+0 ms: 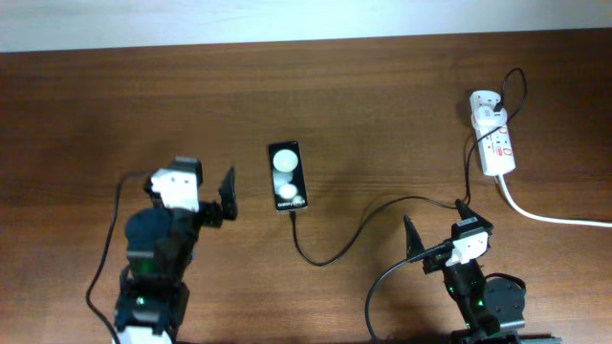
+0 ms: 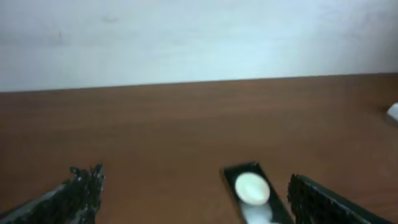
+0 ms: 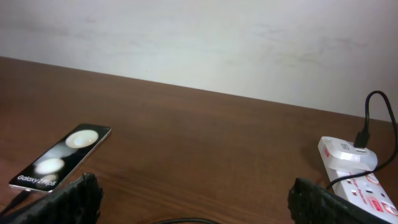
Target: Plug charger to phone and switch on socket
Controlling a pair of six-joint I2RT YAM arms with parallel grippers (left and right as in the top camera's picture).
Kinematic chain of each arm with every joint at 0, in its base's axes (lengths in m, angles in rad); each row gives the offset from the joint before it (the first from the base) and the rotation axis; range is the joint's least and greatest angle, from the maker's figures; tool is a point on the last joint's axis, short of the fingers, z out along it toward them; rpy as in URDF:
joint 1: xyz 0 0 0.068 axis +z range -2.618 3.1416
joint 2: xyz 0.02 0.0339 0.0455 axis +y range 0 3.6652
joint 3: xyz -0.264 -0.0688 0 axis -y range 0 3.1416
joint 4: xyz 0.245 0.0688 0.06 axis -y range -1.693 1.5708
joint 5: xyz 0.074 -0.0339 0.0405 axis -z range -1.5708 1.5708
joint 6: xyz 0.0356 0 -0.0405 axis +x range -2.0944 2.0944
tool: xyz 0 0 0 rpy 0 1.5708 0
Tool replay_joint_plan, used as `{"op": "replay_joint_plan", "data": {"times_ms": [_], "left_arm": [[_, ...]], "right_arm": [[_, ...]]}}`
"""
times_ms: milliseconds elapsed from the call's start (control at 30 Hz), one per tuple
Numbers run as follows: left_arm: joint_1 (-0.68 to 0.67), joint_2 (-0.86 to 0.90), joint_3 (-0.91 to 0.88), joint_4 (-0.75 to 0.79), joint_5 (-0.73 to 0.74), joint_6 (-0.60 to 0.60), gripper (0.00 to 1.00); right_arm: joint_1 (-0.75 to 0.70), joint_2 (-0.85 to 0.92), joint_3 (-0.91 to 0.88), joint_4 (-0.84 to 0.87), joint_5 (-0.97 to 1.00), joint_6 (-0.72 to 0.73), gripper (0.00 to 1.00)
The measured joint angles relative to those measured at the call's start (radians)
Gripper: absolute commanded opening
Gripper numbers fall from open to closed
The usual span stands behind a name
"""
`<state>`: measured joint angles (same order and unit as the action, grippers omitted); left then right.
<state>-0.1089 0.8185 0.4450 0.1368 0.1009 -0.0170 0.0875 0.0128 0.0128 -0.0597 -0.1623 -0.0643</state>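
The black phone (image 1: 287,177) lies flat mid-table, two white round spots on its face. It also shows in the left wrist view (image 2: 252,190) and the right wrist view (image 3: 59,155). The thin black charger cable (image 1: 330,250) runs from the phone's near end, where its tip appears seated, across to the white adapter (image 1: 486,101) on the white socket strip (image 1: 497,143). The strip also shows in the right wrist view (image 3: 357,171). My left gripper (image 1: 191,174) (image 2: 196,190) is open and empty, left of the phone. My right gripper (image 1: 437,220) (image 3: 199,196) is open and empty over the cable.
The thick white cord (image 1: 559,220) leaves the strip toward the right edge. A pale wall (image 3: 199,43) rises behind the table's far edge. Bare brown wood (image 1: 382,115) lies between phone and strip.
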Motion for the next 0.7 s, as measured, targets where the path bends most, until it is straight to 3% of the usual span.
{"op": "replay_joint_plan", "data": {"times_ms": [300,400,567,700], "left_arm": [[0.000,-0.582,-0.389,0.057,-0.022,0.251,0.99],[0.003,-0.665,-0.428,0.017,-0.047,0.264,0.99],[0.090,-0.765,-0.433,-0.209,-0.057,0.265,0.99],[0.182,-0.803,-0.433,-0.209,-0.060,0.251,0.99]], "right_arm": [[0.000,-0.001,0.000,0.000,0.000,-0.001,0.99],[0.000,-0.001,0.000,0.000,0.000,-0.001,0.99],[0.000,-0.001,0.000,0.000,0.000,0.000,0.99],[0.000,-0.001,0.000,0.000,0.000,0.000,0.99]]}}
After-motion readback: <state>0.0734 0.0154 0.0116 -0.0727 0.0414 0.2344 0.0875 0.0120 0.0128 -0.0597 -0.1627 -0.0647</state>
